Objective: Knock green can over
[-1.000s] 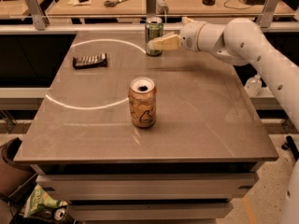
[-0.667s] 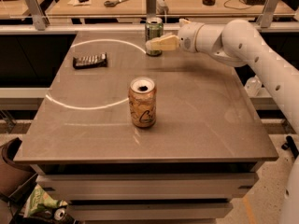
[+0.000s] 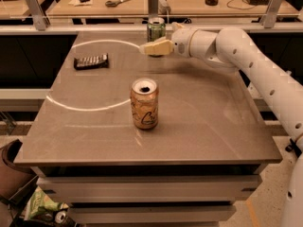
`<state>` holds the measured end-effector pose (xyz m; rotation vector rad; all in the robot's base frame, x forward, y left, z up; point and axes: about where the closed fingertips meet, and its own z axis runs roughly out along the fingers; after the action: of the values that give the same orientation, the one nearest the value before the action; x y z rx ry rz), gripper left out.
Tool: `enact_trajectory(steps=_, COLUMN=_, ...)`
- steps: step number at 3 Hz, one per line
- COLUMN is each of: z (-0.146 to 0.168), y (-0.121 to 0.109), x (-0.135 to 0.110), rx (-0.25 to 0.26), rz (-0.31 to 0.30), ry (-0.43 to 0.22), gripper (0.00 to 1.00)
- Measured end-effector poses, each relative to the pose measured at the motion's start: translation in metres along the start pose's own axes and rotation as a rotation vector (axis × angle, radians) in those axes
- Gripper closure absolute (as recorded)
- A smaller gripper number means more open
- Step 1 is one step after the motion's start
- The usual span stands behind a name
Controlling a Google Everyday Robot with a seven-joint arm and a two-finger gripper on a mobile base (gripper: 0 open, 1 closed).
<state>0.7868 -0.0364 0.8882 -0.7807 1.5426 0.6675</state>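
Note:
The green can (image 3: 155, 30) stands upright at the far edge of the table, its silver top showing. My gripper (image 3: 147, 48) reaches in from the right on a white arm. Its cream fingers (image 3: 158, 47) point left, wide open, holding nothing. They lie just in front of the can's base, and I cannot tell whether they touch it. The orange-tan can (image 3: 144, 104) with dark script stands upright and open-topped in the middle of the table, well nearer than the gripper.
A dark flat snack bar (image 3: 91, 61) lies on the left part of the grey table (image 3: 213, 126). A rail and another desk with scissors (image 3: 118, 2) and small items run behind the far edge. A bag lies on the floor at lower left (image 3: 45, 207).
The gripper has shifted slightly left along the front of the green can. The green can still stands upright in the same place.

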Motion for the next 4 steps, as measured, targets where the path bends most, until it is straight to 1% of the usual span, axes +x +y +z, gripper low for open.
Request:
enact_trajectory(steps=1, z=0.0141, y=0.0034, x=0.0081, rx=-0.008, rz=0.012, ry=-0.034, gripper=0.18)
enact_trajectory(steps=4, z=0.0205, y=0.0097, x=0.0077, rx=-0.021, rz=0.012, ry=-0.033, gripper=0.87)
